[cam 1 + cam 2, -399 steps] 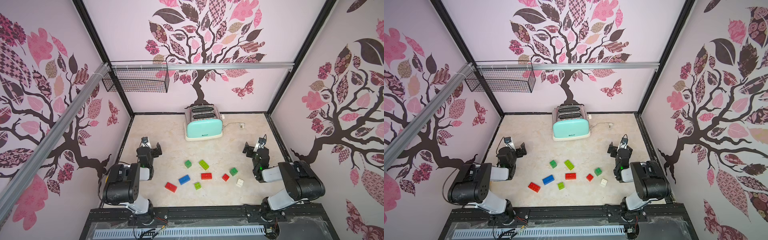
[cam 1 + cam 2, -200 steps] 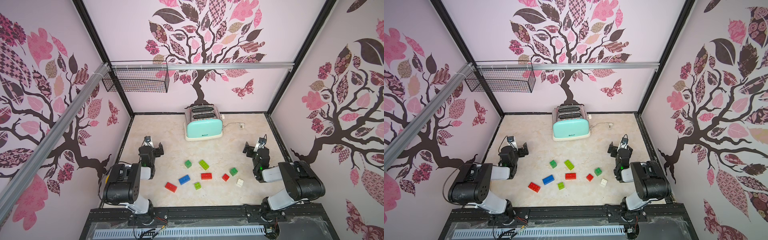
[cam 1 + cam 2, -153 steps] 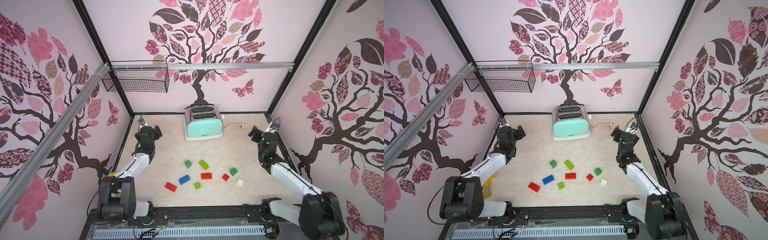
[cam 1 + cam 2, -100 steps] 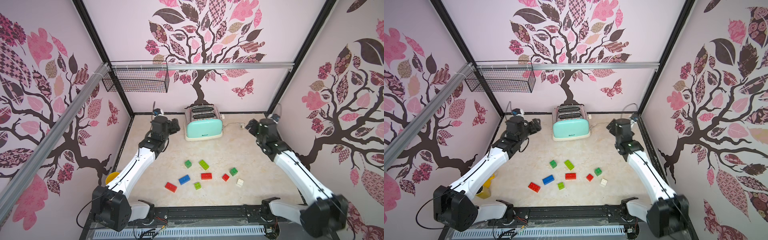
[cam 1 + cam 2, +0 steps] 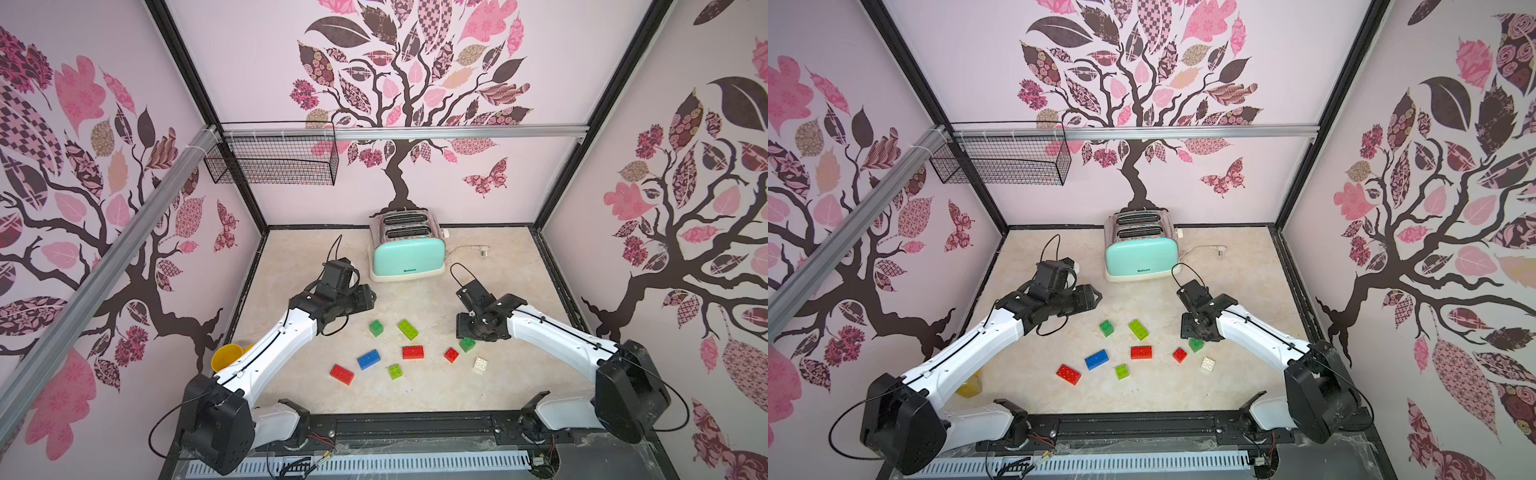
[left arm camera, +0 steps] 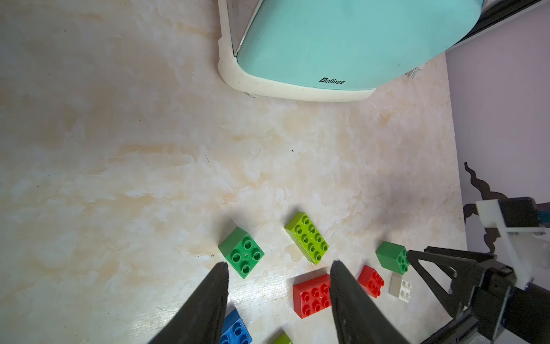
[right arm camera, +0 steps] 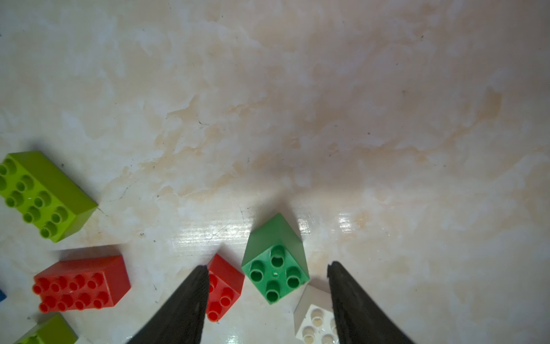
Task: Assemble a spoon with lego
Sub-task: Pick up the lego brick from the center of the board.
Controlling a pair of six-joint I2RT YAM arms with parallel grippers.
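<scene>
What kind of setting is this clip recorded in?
Probably a staged robot test cell dressed as a kitchen corner: tree-decal walls in a black frame, a mint toaster on a marble-look table, and a wire basket.

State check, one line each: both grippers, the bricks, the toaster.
Left gripper: open, empty, above the bricks.
Right gripper: open, empty, over the dark green square brick.
Nine loose plastic bricks: separate, studs up, nothing joined.
Mint toaster: upright, slots empty, plug lying loose.

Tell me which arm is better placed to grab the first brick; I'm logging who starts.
Probably right: the right gripper hangs open directly over the dark green square brick; the left gripper is higher above the table.
</scene>
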